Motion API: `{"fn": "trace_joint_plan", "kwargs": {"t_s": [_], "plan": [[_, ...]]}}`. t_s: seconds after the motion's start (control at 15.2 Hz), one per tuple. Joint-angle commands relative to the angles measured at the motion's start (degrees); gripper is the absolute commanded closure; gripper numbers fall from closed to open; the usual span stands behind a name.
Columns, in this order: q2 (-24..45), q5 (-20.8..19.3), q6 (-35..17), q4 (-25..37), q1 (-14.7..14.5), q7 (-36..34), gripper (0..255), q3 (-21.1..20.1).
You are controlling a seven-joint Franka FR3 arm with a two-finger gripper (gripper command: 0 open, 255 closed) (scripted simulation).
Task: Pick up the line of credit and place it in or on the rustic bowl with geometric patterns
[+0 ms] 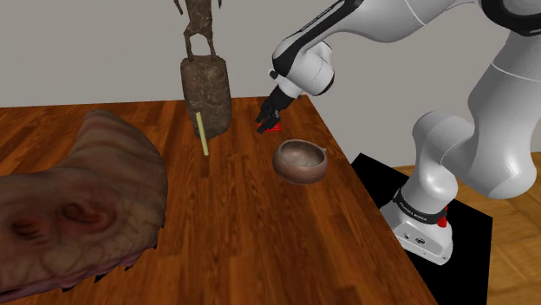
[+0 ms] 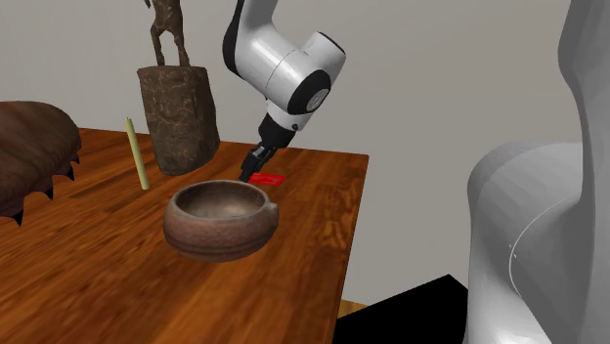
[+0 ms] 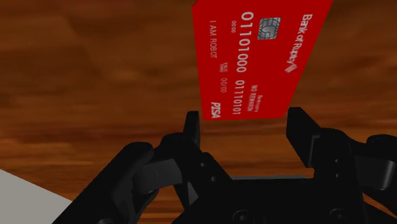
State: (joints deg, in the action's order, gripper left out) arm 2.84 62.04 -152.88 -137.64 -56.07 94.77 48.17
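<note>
A red bank card (image 3: 257, 60) lies flat on the wooden table (image 1: 234, 225) near its far corner, also seen as a small red patch (image 1: 275, 128) (image 2: 269, 180). My gripper (image 3: 245, 121) reaches down to it (image 1: 267, 120) (image 2: 256, 168), and its two fingers are open just short of the card's near end. The card still rests on the wood. The brown patterned bowl (image 1: 301, 161) (image 2: 220, 220) stands apart from the card, closer to the stand, and holds nothing.
A dark figurine on a rough stump (image 1: 205, 91) (image 2: 178, 117) stands at the back. A pale yellow stick (image 1: 202, 132) (image 2: 136, 151) leans beside it. A large brown ridged shell-like object (image 1: 78, 208) (image 2: 29, 147) covers one side. The table edge (image 1: 364, 173) runs close to the bowl.
</note>
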Motion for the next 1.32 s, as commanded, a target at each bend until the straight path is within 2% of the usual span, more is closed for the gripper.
{"fn": "trace_joint_plan", "kwargs": {"t_s": [0.0,0.46,0.86,1.25], "plan": [[0.2,-0.2,0.1,-0.3,-0.1,-0.1,255,-0.1],[0.4,0.2,0.1,-0.3,-0.1,0.1,255,-0.1],[-5.7,-11.8,-0.8,-1.1,-0.2,-9.7,255,0.3],[-10.9,-23.0,0.0,-1.2,2.1,-19.2,255,-1.6]]}}
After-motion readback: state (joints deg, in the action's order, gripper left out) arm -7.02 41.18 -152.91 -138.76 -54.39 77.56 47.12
